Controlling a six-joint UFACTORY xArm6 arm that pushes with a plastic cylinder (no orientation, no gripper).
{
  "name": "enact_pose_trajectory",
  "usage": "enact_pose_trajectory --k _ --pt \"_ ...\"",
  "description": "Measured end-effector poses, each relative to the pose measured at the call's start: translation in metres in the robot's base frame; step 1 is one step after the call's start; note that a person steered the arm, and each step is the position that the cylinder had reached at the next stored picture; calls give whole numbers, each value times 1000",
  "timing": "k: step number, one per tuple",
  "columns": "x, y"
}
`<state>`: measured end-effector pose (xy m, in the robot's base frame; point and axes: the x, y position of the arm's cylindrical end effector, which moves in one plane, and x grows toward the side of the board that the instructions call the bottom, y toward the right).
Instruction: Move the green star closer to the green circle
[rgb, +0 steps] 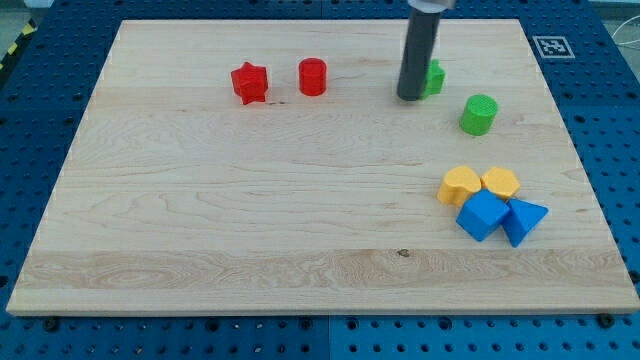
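The green star (434, 77) lies near the view's top, right of centre, and is partly hidden behind my rod. My tip (409, 97) rests on the board touching or just beside the star's left side. The green circle (479, 114), a short cylinder, stands a little to the lower right of the star, a small gap apart from it.
A red star (249, 83) and a red cylinder (313, 76) sit at the upper left of centre. Two yellow blocks (460, 185) (500, 182), a blue cube (483, 215) and a blue triangular block (524, 219) cluster at the lower right. The wooden board (250, 220) lies on a blue pegboard.
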<state>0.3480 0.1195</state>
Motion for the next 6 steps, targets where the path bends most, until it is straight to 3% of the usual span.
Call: enact_pose_trajectory --k 1,3,6 --pt "0 -19" --pt "-52 -57" --pt "-43 20"
